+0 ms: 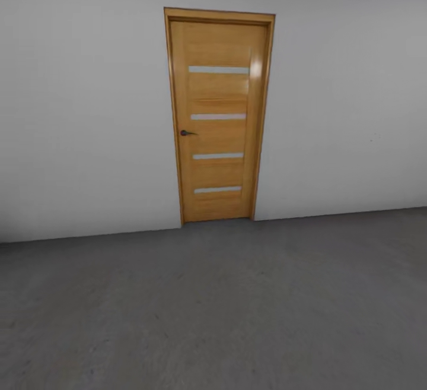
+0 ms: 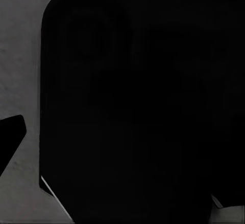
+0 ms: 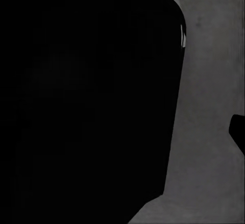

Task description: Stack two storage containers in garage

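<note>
No bins in sight: the head camera faces a closed tan door (image 1: 217, 118) in the far wall, grey floor (image 1: 237, 307) ahead, so likely transiting the garage. Both wrist cameras look at a black body (image 2: 138, 106) over that floor; jaw state can't be told.

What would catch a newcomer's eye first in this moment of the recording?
The tan door with four pale glass slats stands shut in the middle of the pale grey wall straight ahead in the head view, a small dark handle on its left edge. Below it the dark grey floor runs up to the wall. In both wrist views a large black rounded shape blocks most of the picture, with grey floor at the edges.
</note>
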`<state>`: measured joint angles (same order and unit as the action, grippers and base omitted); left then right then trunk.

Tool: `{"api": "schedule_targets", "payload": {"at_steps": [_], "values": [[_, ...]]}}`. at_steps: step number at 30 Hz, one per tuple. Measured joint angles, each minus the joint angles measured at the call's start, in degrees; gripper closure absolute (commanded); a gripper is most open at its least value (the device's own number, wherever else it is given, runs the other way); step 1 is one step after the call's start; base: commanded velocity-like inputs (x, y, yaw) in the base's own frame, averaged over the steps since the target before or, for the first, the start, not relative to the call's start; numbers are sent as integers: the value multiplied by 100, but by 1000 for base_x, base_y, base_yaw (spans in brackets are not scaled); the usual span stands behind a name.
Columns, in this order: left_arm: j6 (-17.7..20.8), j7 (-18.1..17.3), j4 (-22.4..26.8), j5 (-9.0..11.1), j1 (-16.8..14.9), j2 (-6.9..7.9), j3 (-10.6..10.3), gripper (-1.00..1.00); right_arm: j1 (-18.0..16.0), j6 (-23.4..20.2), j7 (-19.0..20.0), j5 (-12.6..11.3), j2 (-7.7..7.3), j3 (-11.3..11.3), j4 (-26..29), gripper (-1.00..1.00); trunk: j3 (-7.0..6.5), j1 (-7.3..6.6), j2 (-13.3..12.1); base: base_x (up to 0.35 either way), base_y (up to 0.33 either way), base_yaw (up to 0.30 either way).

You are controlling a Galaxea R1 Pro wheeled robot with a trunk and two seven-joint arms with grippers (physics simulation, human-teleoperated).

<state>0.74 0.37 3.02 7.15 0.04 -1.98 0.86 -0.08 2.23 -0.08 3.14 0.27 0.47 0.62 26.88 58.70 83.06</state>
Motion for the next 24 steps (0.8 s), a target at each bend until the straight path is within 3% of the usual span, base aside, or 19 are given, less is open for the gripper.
{"api": "schedule_targets", "payload": {"at_steps": [3, 10, 24], "values": [[122, 2, 7, 94, -1, -7, -2, -100, 0, 6, 0, -2, 0, -10, 0, -100, 0, 0, 0, 316, -99, 279], [164, 2, 10, 101, 0, -26, -10, -100, 0, 3, 0, -22, 21, -43, -5, -100, 0, 0, 0, 305, -159, 255], [121, 3, 10, 105, -1, -32, -7, -100, 0, -5, 0, -27, -40, -14, -10, -100, 0, 0, 0, 293, -207, 31]]}}
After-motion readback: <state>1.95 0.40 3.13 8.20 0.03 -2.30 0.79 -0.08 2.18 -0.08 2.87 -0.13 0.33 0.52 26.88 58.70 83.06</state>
